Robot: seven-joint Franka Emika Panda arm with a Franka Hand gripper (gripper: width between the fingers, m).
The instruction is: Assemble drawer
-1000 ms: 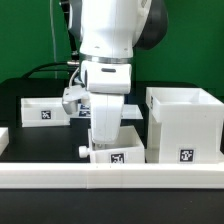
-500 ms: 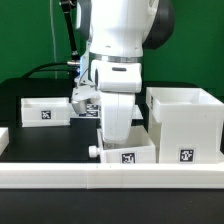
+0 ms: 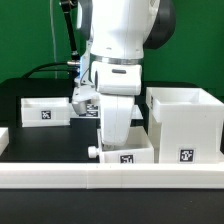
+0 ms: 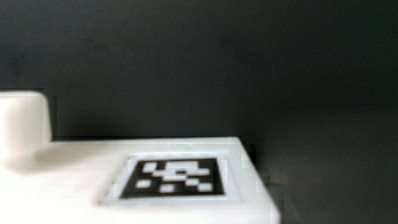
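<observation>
Well off to the exterior view's left of the pincer, and farther back, we see one shallow white tray (image 3: 45, 111) lying on the dark table (image 3: 40, 140), its square tag turned toward the camera. The pincer (image 3: 120, 138) hangs straight down from the white arm (image 3: 118, 50) in the middle of the scene. Its fingers reach down behind the front wall of a second tray (image 3: 130, 152), which sits directly beneath it, and they are nearly together, most likely clamped on something. In the wrist view this tray's tagged white face (image 4: 175, 176) lies close under the pincer, with a rounded white piece (image 4: 22, 120) beside it that we cannot identify. To the exterior view's right of the pincer, just beside the second tray, stands the large open-topped casing (image 3: 185, 120), tag low on its front. A long white border bar (image 3: 60, 177) runs across in front of the pincer.
</observation>
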